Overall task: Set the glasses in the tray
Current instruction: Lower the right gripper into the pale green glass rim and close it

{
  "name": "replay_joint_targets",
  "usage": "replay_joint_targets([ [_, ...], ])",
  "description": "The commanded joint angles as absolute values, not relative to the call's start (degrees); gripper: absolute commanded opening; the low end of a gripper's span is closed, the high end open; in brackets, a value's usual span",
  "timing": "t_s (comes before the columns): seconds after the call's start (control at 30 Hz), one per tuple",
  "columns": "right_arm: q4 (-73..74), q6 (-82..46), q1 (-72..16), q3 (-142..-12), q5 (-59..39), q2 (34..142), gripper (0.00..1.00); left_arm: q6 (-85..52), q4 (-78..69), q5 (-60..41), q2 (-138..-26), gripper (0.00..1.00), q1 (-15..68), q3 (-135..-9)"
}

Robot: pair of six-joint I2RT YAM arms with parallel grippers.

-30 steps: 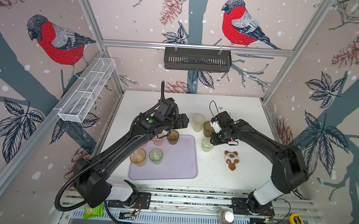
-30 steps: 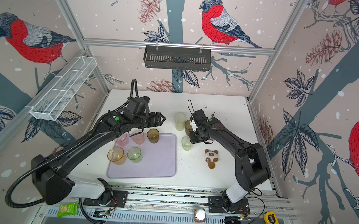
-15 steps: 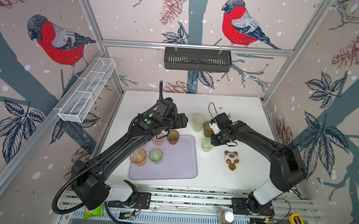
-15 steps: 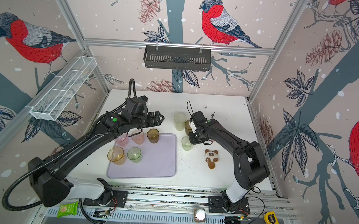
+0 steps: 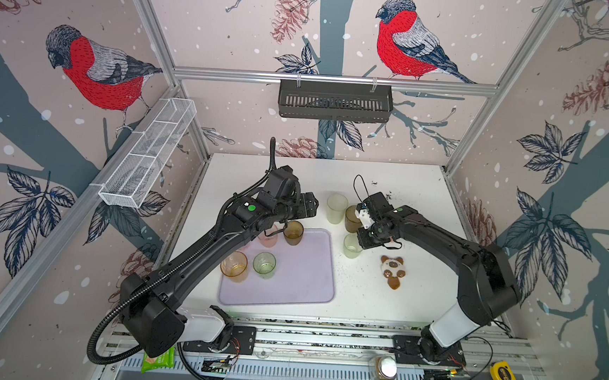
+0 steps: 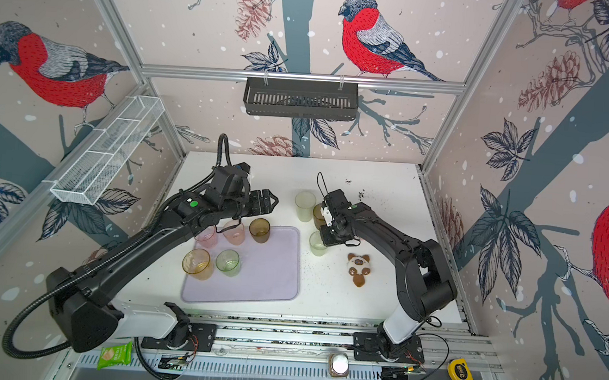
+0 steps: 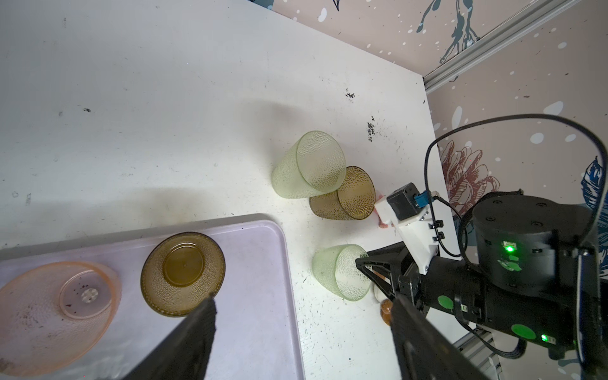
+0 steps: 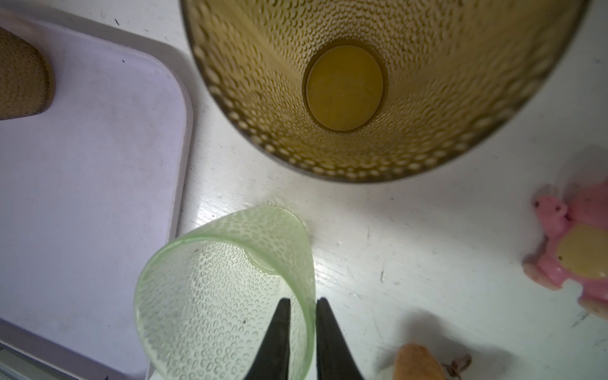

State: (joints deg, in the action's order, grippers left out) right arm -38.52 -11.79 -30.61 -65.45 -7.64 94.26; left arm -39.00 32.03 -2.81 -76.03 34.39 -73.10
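1. Right gripper (image 8: pixel 303 301): fingers drawn almost together, pinching the wall of the light green glass (image 8: pixel 210 296) at the rim. One finger was inside and one outside (plainest in the right wrist view).
2. Clock read in both top views, twelve toward the back wall. The pinched glass sat at 2 o'clock from the middle of the tray (image 5: pixel 304 279), just outside its rim and over the white table (image 5: pixel 379 306). Could not tell whether its base rested on the table or hung clear.
3. At 12 o'clock from it, on the table, stood a brown glass (image 5: pixel 351 218), mouth up. Close at that one's 11 o'clock stood the tall frosted glass (image 5: pixel 336 208); whether they touched, could not tell.
4. Left gripper (image 7: pixel 302 298): fingers spread wide with nothing between them, hanging above the tray's 12 o'clock edge.
5. Five glasses were on the tray. A second brown glass (image 5: pixel 293 232) stood by the 12 o'clock rim and two pink glasses (image 6: pixel 234 232) at 11 o'clock, partly under the left arm. An amber glass (image 5: pixel 234 265) and a green glass (image 5: pixel 264 264) stood side by side at 9 o'clock.
6. A brown-and-white animal toy (image 5: pixel 392 271) lay on the table at 4 o'clock from the pinched glass. A pink toy (image 8: pixel 572 243) showed in the right wrist view.
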Motion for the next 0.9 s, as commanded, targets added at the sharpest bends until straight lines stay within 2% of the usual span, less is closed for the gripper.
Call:
replay_joint_targets([
  [0.0,-38.7,-11.4,-30.7,-65.3,-7.2,93.9,0.16,-39.0,30.6,-1.6,-75.8,0.83,34.5,-73.3],
  [0.6,-40.1,-11.5,-31.4,-64.8,-5.5,90.9,0.04,-38.9,30.6,-0.9,-75.5,0.83,34.5,-73.1],
  [0.87,-44.1,-10.9,-33.5,-68.1,-2.7,89.4,0.03,-39.3,30.3,-0.5,-74.8,0.83,34.4,-71.8],
])
